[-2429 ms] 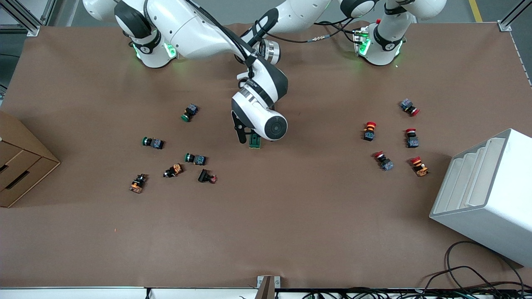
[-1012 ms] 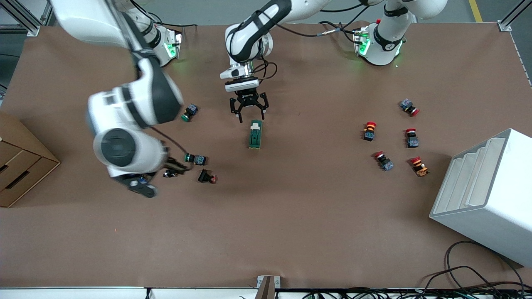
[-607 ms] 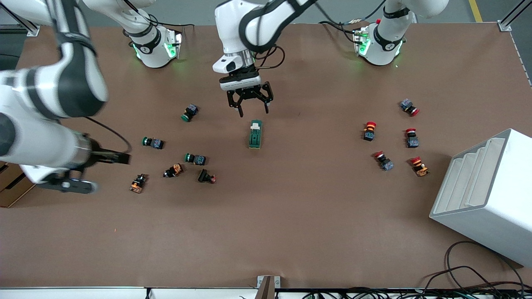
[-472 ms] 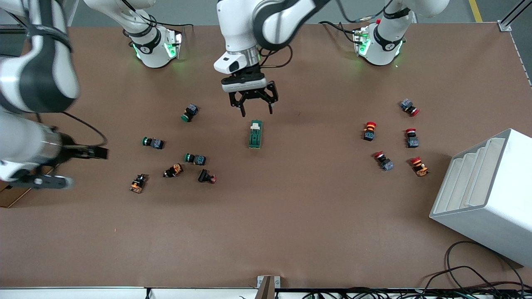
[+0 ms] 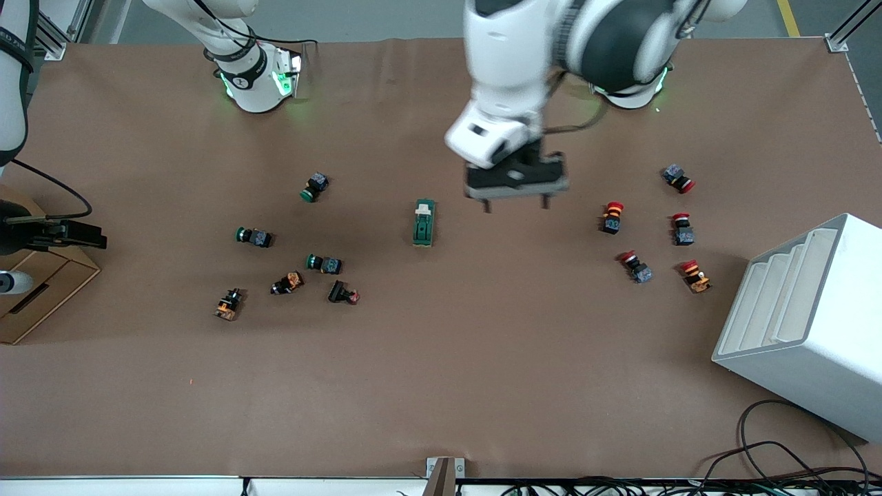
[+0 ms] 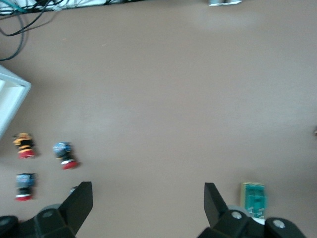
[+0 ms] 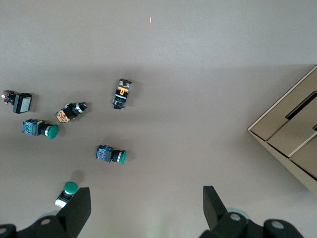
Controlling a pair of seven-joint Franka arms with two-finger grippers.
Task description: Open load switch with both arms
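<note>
The load switch (image 5: 423,222), a dark-green block with a cream tab at its end toward the robots, lies flat near the middle of the table. It also shows in the left wrist view, load switch (image 6: 253,198), beside one finger. Nothing touches it. My left gripper (image 5: 517,205) hangs open and empty over bare table between the switch and the red push buttons. My right gripper (image 7: 145,198) is open and empty too, high at the right arm's end of the table, by the cardboard box (image 5: 41,289).
Green and orange push buttons (image 5: 324,264) are scattered toward the right arm's end. Red-capped push buttons (image 5: 612,216) lie toward the left arm's end. A white stepped bin (image 5: 799,317) stands there, with cables (image 5: 778,448) nearer the front camera.
The right arm swung from over the switch out to the table's edge at its own end. The left gripper drew away from above the switch toward the red buttons. The switch stayed put.
</note>
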